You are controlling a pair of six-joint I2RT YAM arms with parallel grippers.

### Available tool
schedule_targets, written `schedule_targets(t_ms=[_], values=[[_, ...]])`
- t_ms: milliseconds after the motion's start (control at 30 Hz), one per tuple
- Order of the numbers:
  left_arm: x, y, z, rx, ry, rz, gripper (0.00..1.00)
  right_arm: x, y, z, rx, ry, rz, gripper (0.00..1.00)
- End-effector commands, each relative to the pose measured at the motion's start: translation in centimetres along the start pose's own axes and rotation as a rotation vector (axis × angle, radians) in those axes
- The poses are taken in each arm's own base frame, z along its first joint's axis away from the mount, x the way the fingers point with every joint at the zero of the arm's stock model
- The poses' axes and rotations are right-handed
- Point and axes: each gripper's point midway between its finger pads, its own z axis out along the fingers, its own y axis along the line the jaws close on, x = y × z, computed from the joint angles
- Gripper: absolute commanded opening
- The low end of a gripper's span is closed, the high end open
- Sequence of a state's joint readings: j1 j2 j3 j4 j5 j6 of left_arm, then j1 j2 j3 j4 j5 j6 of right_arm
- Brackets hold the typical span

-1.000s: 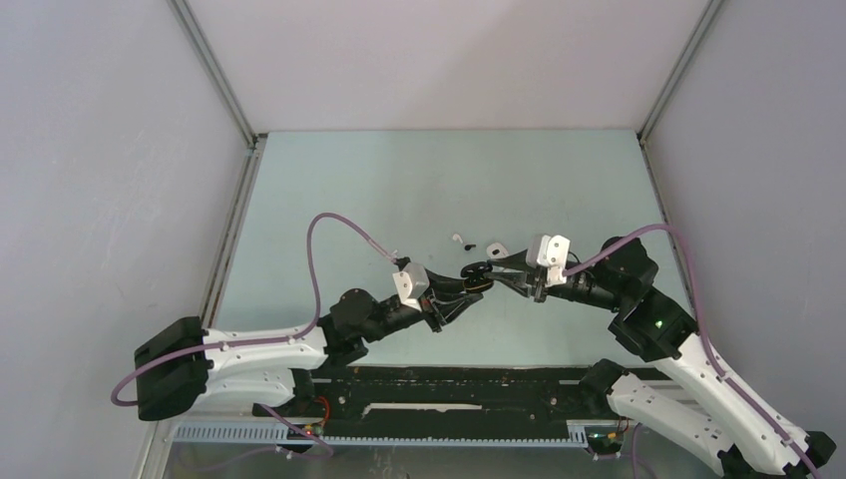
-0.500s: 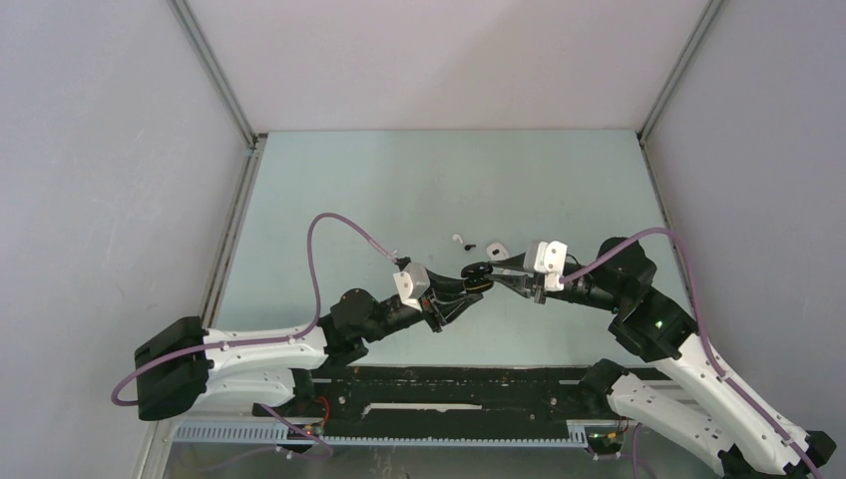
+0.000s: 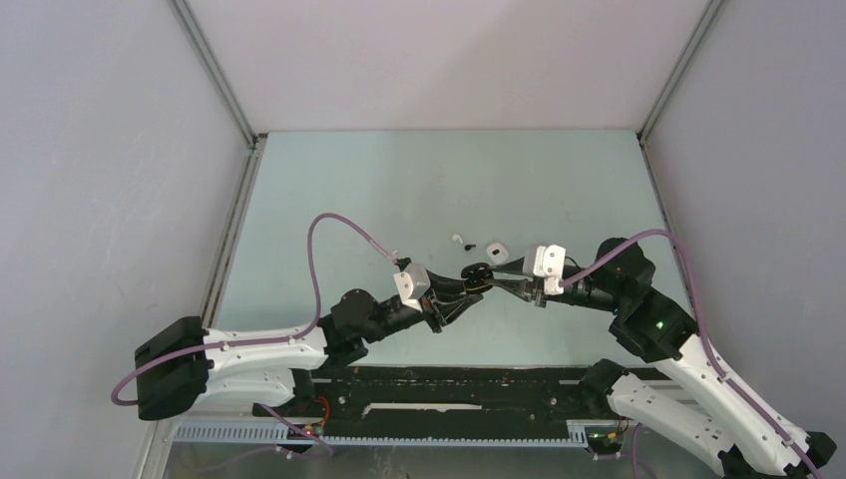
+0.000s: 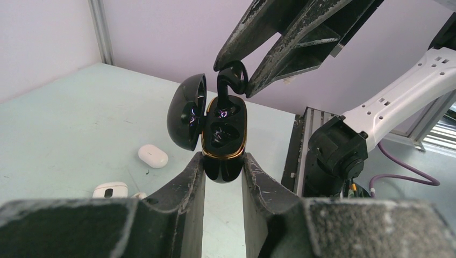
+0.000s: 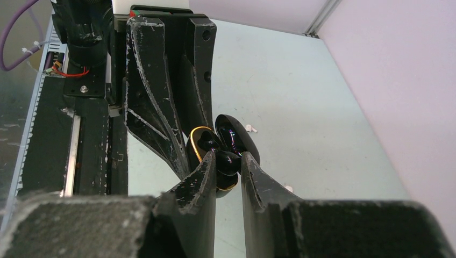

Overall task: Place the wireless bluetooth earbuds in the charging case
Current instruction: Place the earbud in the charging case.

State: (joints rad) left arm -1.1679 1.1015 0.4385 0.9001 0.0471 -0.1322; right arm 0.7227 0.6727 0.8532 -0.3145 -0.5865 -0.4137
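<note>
At centre, my left gripper (image 4: pixel 223 164) clamps the glossy black case (image 4: pixel 223 137). My right gripper (image 5: pixel 228 158), pinching a black earbud (image 4: pixel 225 86), is at the case; seating starts.

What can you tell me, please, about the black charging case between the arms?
The black charging case is a glossy, rounded, plastic-looking shell with a gold rim around its base. Its hinged lid stands open to one side, baring two dark wells. It is upright in the air, its lower end clamped in the left gripper. A black earbud, pinched by the right gripper, dips its stem into the upper well.
</note>
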Motion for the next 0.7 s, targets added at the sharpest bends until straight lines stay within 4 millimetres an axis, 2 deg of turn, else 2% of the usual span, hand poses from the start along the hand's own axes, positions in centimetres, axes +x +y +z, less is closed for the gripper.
schedule_targets(t_ms=[0, 267, 400, 500, 567, 667], values=[[-1.5, 0.0, 0.0, -0.010, -0.058, -0.005, 0.00, 0.0, 0.0, 0.0, 0.004, -0.002, -0.017, 0.00], [-1.3, 0.0, 0.0, -0.009, -0.054, -0.003, 0.00, 0.6, -0.5, 0.1, 0.014, 0.018, -0.066, 0.00], [-1.3, 0.1, 0.0, -0.011, -0.057, -0.002, 0.00, 1.1, 0.3, 0.2, -0.032, 0.032, -0.078, 0.00], [-1.3, 0.1, -0.1, -0.011, -0.056, 0.000, 0.00, 1.5, 0.9, 0.3, -0.060, 0.041, -0.061, 0.12], [-1.2, 0.1, 0.0, -0.012, -0.053, -0.001, 0.00, 1.6, 0.8, 0.4, -0.055, 0.047, -0.044, 0.23], [-0.9, 0.5, -0.3, -0.032, -0.058, -0.003, 0.00, 0.9, 0.1, 0.2, -0.013, 0.043, -0.003, 0.33]])
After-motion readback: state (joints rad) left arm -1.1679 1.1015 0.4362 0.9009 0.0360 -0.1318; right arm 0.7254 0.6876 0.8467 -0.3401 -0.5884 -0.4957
